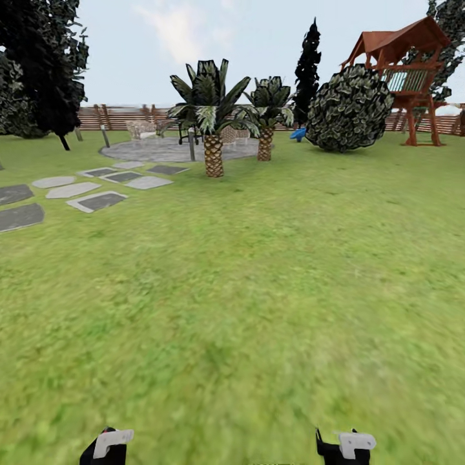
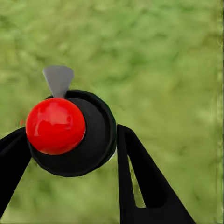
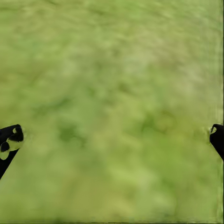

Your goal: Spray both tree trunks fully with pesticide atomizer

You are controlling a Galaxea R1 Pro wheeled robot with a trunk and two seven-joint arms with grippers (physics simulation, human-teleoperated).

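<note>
The left gripper [image 2: 70, 134] is closed around the pesticide atomizer [image 2: 95, 140], its two black fingers [image 2: 140, 177] touching either side of the dark round body. The bottle is seen end-on, its long axis running toward the wrist camera, red knob nearest and pale grey spray tip jutting sideways over the lawn [image 1: 258, 290]. The right gripper [image 3: 112, 135] is spread wide and holds nothing, while the short palms [image 1: 213, 123] and the grey paving [image 1: 161, 150] lie well ahead
</note>
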